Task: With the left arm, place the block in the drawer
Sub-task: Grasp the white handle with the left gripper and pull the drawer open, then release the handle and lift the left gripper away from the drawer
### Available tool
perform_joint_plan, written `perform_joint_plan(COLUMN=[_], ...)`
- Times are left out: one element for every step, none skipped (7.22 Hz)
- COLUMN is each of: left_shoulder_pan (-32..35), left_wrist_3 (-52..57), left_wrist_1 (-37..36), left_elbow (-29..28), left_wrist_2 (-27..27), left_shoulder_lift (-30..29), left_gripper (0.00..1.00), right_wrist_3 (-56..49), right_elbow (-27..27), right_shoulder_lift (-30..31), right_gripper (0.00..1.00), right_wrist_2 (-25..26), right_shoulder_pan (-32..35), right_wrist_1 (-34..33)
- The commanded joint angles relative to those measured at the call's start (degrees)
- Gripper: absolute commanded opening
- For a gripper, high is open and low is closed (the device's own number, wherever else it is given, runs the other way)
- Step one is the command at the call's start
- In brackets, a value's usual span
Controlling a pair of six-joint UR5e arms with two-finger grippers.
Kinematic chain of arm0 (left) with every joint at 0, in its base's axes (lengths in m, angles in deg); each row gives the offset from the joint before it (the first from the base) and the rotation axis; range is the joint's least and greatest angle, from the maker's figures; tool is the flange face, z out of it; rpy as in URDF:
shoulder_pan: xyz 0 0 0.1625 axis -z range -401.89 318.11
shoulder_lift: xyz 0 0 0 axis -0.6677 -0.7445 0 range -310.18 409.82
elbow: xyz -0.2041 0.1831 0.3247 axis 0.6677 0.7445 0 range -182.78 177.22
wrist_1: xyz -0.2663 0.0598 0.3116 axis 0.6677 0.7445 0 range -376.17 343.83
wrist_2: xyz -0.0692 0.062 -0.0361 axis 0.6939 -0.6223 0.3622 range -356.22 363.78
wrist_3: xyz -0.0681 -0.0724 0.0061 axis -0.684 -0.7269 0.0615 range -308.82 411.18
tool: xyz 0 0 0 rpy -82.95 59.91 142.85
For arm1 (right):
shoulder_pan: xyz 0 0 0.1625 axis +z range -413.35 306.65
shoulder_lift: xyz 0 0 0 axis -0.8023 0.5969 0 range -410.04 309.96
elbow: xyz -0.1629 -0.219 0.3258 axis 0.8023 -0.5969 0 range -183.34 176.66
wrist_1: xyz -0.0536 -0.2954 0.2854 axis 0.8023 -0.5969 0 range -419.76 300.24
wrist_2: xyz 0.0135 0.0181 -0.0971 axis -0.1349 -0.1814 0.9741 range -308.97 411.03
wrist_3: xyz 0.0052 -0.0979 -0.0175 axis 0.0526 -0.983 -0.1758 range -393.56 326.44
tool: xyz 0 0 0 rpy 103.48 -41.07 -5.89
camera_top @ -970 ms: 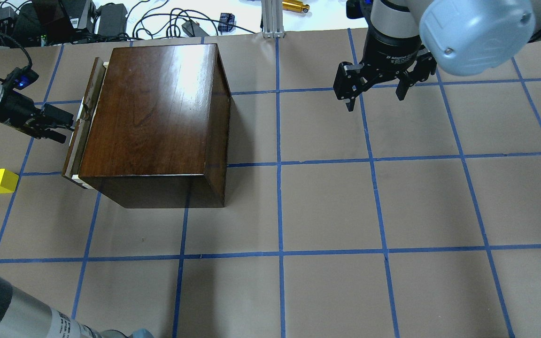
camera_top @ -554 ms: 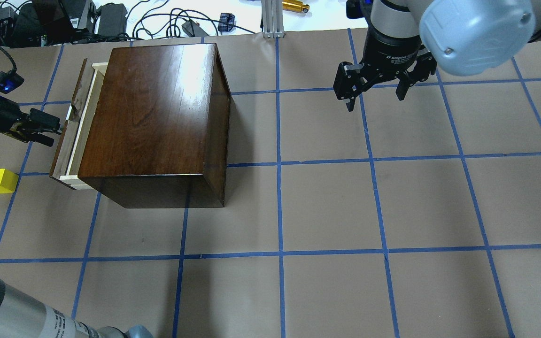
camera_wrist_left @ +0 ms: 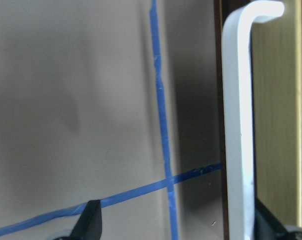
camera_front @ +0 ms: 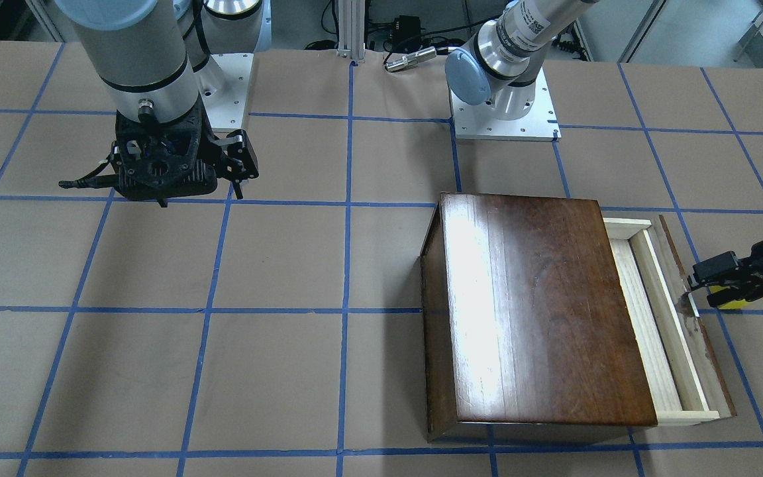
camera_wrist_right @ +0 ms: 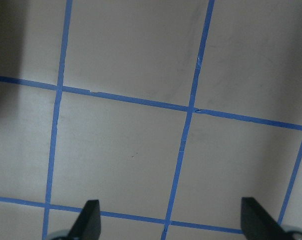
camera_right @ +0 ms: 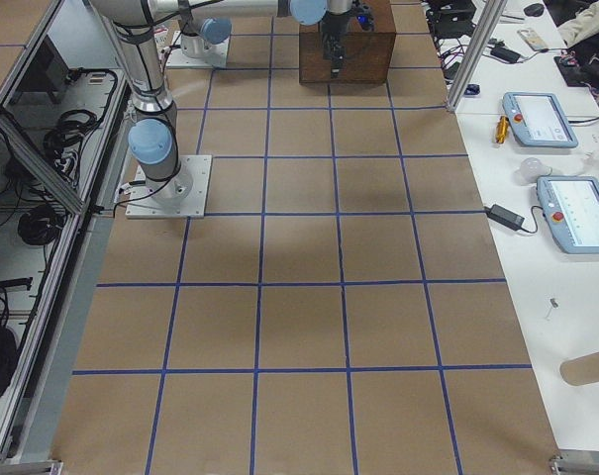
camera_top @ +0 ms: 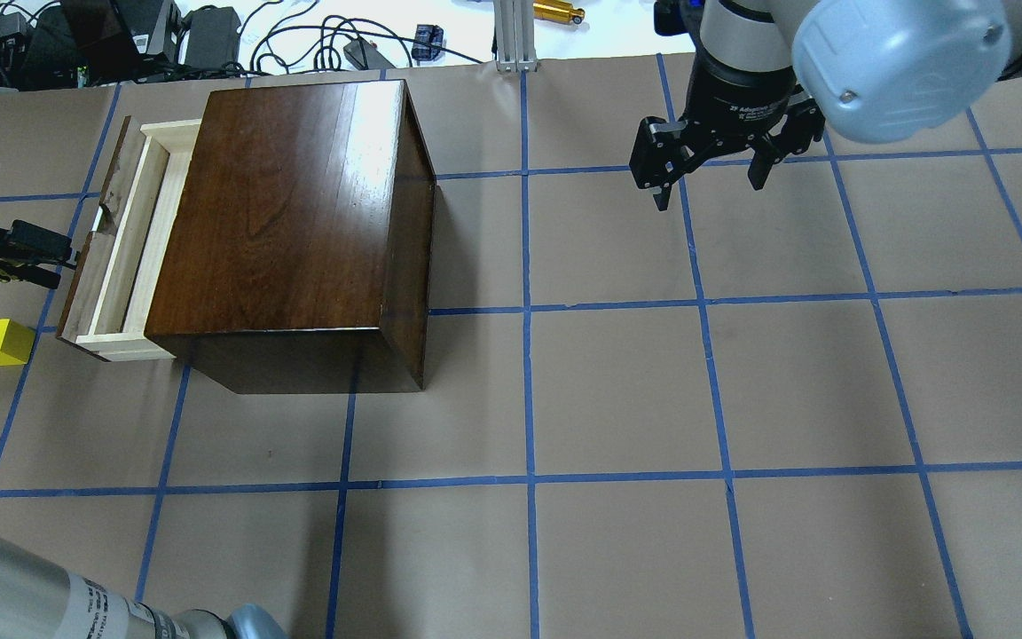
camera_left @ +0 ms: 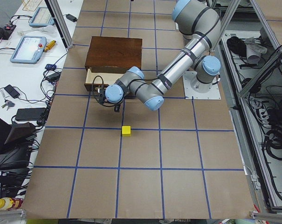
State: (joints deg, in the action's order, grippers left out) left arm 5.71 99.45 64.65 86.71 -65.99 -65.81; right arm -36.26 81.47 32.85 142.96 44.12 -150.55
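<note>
The yellow block [camera_top: 1,342] lies on the table, left of the drawer's near corner and nearer than my left gripper [camera_top: 48,257]. The drawer [camera_top: 116,257] stands partly pulled out of the dark wooden box [camera_top: 289,213], showing its pale inside. In the left wrist view my left gripper [camera_wrist_left: 178,222] is open, and the drawer's white handle [camera_wrist_left: 238,125] runs between its fingers, close to the right one. In the front-facing view it [camera_front: 699,285] half hides the block [camera_front: 726,305]. My right gripper [camera_top: 708,191] hangs open over bare table at the far right.
Cables and power adapters [camera_top: 209,35] lie beyond the table's far edge, beside an aluminium post [camera_top: 515,35]. Blue tape lines grid the brown table. The left arm's forearm [camera_top: 32,595] crosses the near left corner.
My left gripper has moved left, and the drawer has slid further out of the box with it. The block and the right arm have stayed put.
</note>
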Motion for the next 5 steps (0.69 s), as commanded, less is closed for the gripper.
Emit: perform_joint_plan(left_shoulder_pan=[-0.4, -0.4, -0.32, 0.03, 0.21], left_wrist_3=[0.16, -0.02, -0.02, -0.19, -0.28], left_wrist_1=[-0.04, 0.04, 0.04, 0.31, 2.05], left_elbow=[-0.02, -0.02, -0.19, -0.19, -0.72], left_wrist_2=[-0.37, -0.45, -1.5, -2.9, -4.31], left_shoulder_lift=[0.85, 1.37, 2.51, 4.52, 7.41], left_gripper=[1.0, 1.0, 1.0, 1.0, 1.0], right_wrist_3=[-0.03, -0.03, -0.03, -0.03, 0.06], right_elbow=[0.0, 0.0, 0.0, 0.0, 0.0], right_shoulder_lift=[0.0, 0.0, 0.0, 0.0, 0.0], right_gripper=[1.0, 1.0, 1.0, 1.0, 1.0], right_wrist_2=[0.0, 0.0, 0.0, 0.0, 0.0], right_shoulder_pan=[0.0, 0.0, 0.0, 0.0, 0.0], right_wrist_1=[0.0, 0.0, 0.0, 0.0, 0.0])
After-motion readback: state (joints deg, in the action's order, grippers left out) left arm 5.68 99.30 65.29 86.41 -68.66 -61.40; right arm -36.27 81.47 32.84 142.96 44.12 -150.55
